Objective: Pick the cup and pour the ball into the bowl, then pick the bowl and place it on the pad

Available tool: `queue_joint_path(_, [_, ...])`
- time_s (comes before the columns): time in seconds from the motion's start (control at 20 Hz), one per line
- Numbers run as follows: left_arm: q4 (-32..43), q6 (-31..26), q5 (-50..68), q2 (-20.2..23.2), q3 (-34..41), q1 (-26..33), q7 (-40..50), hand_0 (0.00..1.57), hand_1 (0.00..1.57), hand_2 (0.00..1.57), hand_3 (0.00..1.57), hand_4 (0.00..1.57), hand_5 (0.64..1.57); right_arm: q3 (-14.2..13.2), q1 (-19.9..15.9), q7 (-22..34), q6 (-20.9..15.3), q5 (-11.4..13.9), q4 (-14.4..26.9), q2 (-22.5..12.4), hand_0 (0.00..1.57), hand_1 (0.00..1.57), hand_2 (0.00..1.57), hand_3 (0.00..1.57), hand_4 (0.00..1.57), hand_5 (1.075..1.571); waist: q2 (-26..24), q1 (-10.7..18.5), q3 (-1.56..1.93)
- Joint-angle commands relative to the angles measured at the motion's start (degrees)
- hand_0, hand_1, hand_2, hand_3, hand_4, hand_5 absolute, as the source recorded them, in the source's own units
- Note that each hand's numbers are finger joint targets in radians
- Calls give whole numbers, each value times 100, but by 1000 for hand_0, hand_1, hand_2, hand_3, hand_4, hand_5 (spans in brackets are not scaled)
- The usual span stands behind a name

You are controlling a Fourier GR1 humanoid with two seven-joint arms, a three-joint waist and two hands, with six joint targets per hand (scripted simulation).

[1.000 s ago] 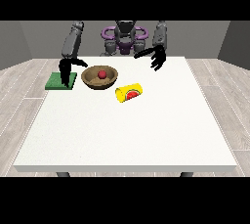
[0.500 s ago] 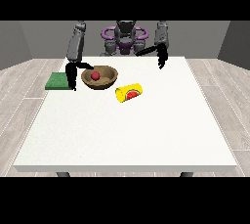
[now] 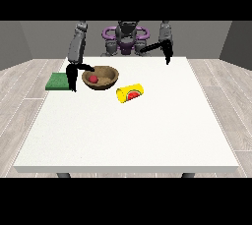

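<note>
A brown bowl (image 3: 106, 84) stands on the white table (image 3: 128, 130) with a red ball (image 3: 93, 78) inside it. A yellow cup (image 3: 130, 93) lies on its side just right of the bowl. A green pad (image 3: 58, 81) lies at the table's left edge. The hand at the view's left (image 3: 74, 75) hangs between the pad and the bowl, its thumb reaching to the bowl's left rim and its fingers pointing down. The hand at the view's right (image 3: 167, 51) is raised over the table's far edge, fingers straight and pointing down, holding nothing.
The robot's purple and grey torso (image 3: 125, 40) stands behind the table's far edge. Grey plank floor surrounds the table.
The hand at the view's left has moved right from over the pad to the bowl's left rim. The hand at the view's right has drawn back and up towards the robot.
</note>
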Motion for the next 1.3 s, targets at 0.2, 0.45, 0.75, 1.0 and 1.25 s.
queue_joint_path(0.2, [198, 38, 2, -1, 47, 177, 188, 0, 0, 0, 0, 0, 1564, 149, -382, 593, -474, -46, 157, 620, 0, 0, 0, 0, 362, 1546, -431, -57, 209])
queue_joint_path(0.45, [-68, -327, 205, 120, 21, 591, 50, 0, 0, 0, 0, 0, 1564, 123, -310, 362, -599, -105, 419, 814, 0, 0, 0, 0, 366, 1547, -438, 152, 212])
queue_joint_path(0.75, [-405, -450, 243, 9, -141, 303, 241, 0, 0, 0, 0, 0, 1568, 316, -57, 784, -1580, 424, 913, 557, 1571, 1571, 1571, 1571, 1045, 1553, -122, 586, 214])
queue_joint_path(1.0, [241, -484, 506, 391, 452, 446, -214, 0, 0, 0, 0, 0, 1570, 622, -424, 1598, -1913, 661, 547, 381, 1571, 1571, 1571, 1571, 1029, 1550, -496, 57, 199])
queue_joint_path(1.25, [544, -641, 716, 702, 811, 715, -309, 0, 0, 0, 0, 0, 1570, 761, -692, 2378, -2240, 735, 415, 414, 1571, 1571, 1571, 1571, 1020, 1552, -961, -210, 206])
